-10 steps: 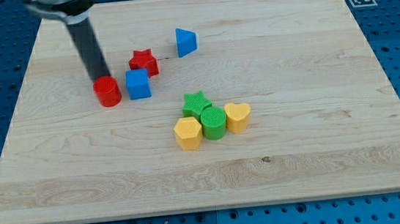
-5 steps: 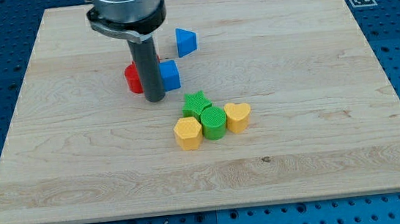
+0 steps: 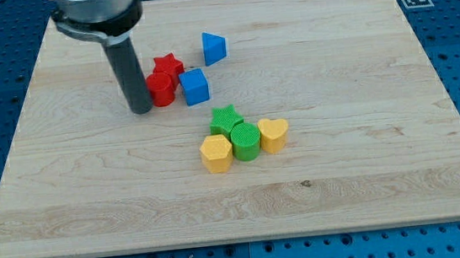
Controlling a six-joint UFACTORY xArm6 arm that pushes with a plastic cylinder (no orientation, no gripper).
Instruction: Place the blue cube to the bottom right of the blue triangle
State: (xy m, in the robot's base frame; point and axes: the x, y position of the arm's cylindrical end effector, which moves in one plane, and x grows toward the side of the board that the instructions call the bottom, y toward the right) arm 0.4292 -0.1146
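Pushing the blue cube [image 3: 195, 86] on toward the view's right and a little down looks like the step in hand. By my judgement it calls for contact on the cube's left face directly, not through the red cylinder [image 3: 160, 90], since a push passed on by a round block may send the cube off line.

Taking the blue triangle [image 3: 214, 47] as landmark: the cube sits below it and slightly to its left, near but apart, so it is not yet at the triangle's lower right. The cube is a small bright blue block with flat faces, turned slightly askew, resting flat on the wooden board [image 3: 366, 133].

Just left of the cube, a narrow gap away from it, is the red cylinder, with a red star [image 3: 167, 66] above it. My tip [image 3: 141, 110] rests at the cylinder's left side, farther from the triangle. No claw exists on this rod, so no open or closed state applies.
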